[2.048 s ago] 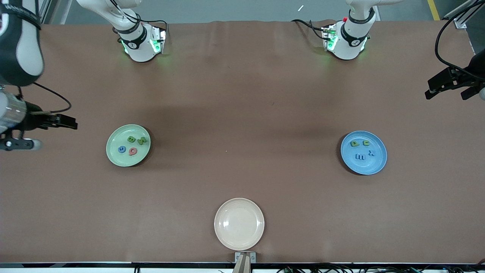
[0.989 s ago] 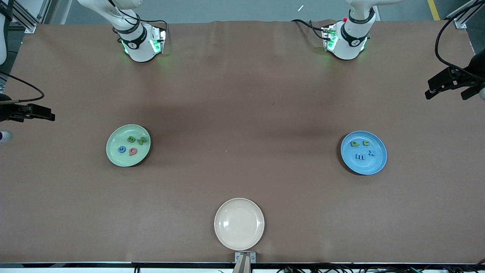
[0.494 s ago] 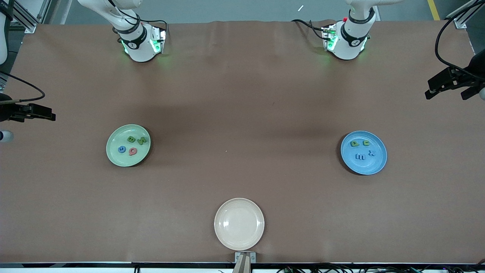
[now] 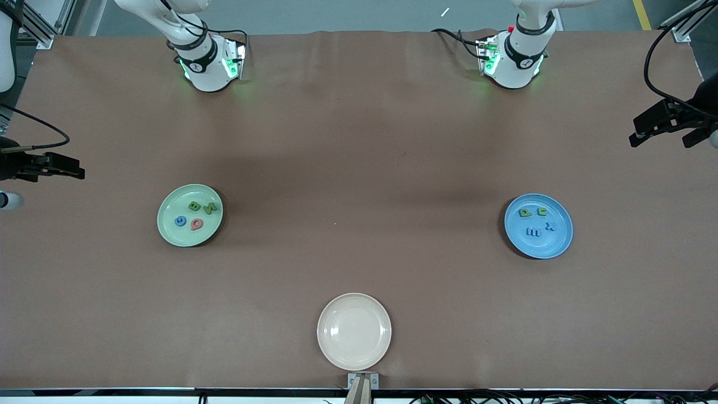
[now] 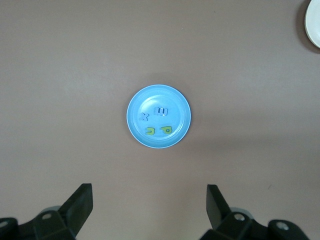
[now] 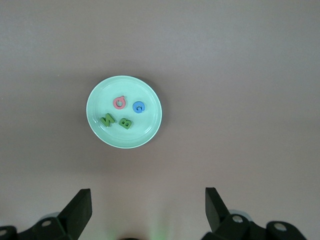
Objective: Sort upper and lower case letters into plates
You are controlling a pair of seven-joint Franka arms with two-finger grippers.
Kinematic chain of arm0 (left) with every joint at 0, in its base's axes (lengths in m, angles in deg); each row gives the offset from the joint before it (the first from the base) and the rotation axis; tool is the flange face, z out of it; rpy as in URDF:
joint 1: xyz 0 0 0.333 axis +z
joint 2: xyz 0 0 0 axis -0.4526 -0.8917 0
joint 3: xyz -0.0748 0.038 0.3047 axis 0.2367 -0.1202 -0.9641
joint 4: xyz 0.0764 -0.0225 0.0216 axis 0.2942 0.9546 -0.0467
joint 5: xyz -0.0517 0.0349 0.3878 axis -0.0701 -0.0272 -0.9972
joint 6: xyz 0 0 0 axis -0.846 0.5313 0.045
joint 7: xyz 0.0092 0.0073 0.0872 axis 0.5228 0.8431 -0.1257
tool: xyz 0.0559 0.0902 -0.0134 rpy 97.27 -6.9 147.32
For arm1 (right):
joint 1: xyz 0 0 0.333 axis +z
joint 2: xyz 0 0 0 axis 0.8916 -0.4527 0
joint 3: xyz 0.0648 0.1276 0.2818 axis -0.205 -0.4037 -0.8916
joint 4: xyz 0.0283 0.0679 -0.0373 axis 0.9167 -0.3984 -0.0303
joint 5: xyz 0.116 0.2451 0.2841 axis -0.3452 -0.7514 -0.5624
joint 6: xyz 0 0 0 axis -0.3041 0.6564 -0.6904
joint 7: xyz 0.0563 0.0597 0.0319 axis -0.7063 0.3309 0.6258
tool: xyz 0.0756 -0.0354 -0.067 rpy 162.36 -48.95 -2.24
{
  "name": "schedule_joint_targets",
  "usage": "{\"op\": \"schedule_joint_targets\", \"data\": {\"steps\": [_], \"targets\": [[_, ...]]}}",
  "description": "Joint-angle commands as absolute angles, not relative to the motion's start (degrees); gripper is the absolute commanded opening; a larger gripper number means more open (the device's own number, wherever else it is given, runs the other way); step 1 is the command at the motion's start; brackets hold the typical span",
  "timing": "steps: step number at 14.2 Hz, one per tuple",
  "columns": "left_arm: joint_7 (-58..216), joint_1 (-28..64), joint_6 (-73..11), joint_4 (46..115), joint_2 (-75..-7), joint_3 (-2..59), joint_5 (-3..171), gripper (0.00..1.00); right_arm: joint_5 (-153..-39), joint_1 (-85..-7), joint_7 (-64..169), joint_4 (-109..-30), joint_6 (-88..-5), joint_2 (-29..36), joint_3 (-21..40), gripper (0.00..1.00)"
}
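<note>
We find every letter already on a plate. The mint green plate (image 4: 189, 215), toward the right arm's end of the desk (image 4: 359, 168), carries four letters (image 6: 123, 112); the blue plate (image 4: 538, 226), toward the left arm's end, carries four more (image 5: 159, 121). The cream plate (image 4: 354, 331), nearest the front camera, is bare, and no letter lies loose on the desk. We judge the sorting finished, with nothing left to move. The left gripper (image 5: 150, 200) hangs high over the blue plate and the right gripper (image 6: 148, 202) over the green one, each with fingers spread wide and nothing between them.
</note>
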State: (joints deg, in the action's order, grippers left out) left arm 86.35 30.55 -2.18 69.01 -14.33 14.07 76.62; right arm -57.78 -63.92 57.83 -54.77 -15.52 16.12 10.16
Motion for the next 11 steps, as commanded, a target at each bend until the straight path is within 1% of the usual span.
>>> {"op": "schedule_joint_targets", "data": {"steps": [1, 11], "targets": [[86.17, 30.52, -1.57, 68.03, -14.52, 14.10, 77.09, 1.00, -58.01, -64.05, 57.94, -51.98, -14.57, 15.41, 10.26, 1.00], [86.17, 30.52, -1.57, 68.03, -14.52, 14.10, 77.18, 1.00, -58.01, -63.26, 57.59, -49.86, -15.10, 15.14, 10.08, 1.00]]}}
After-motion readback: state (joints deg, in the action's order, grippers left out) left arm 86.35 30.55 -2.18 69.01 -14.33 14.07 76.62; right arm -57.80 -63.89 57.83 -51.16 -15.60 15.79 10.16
